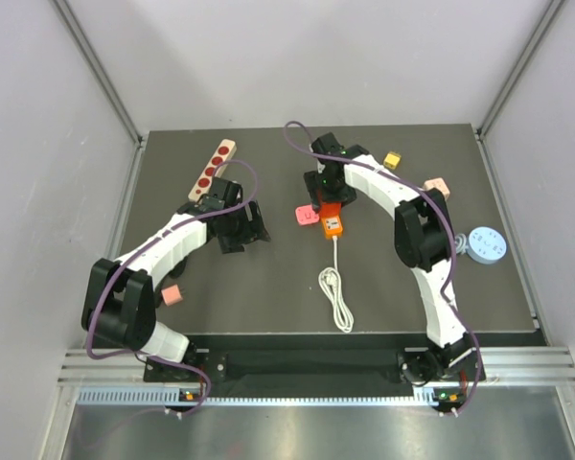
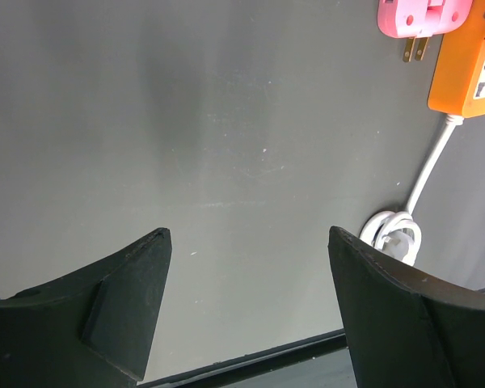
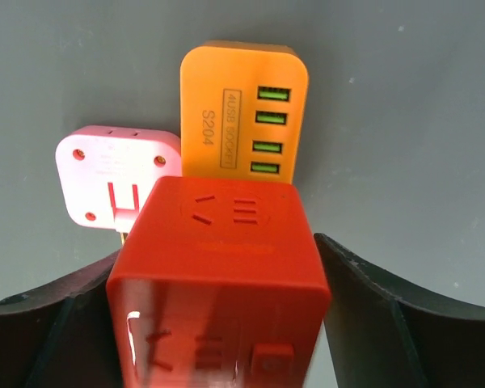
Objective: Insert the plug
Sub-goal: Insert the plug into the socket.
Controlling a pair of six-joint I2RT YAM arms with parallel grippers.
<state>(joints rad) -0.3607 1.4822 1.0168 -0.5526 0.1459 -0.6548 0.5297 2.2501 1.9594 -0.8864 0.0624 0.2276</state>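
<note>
**Red plug (image 1: 317, 205) at orange power strip (image 1: 332, 226), mid-bench (image 1: 268, 287); seating unconfirmed.**
Top view: right claw (image 1: 318, 199) over the plug; pink adapter (image 1: 305, 217) just beside the strip; dark matte bench, pale walls around. Left wrist view: left claw (image 2: 249, 242) wide open, empty, above bare surface. Right wrist view: plug stands between the right claw's fingers, apparently over the strip's near end; whether gripped or merely flanked, cannot tell. Risk: a dragging finger on lift-off could tilt or unseat the plug, or nudge the adapter.
</note>
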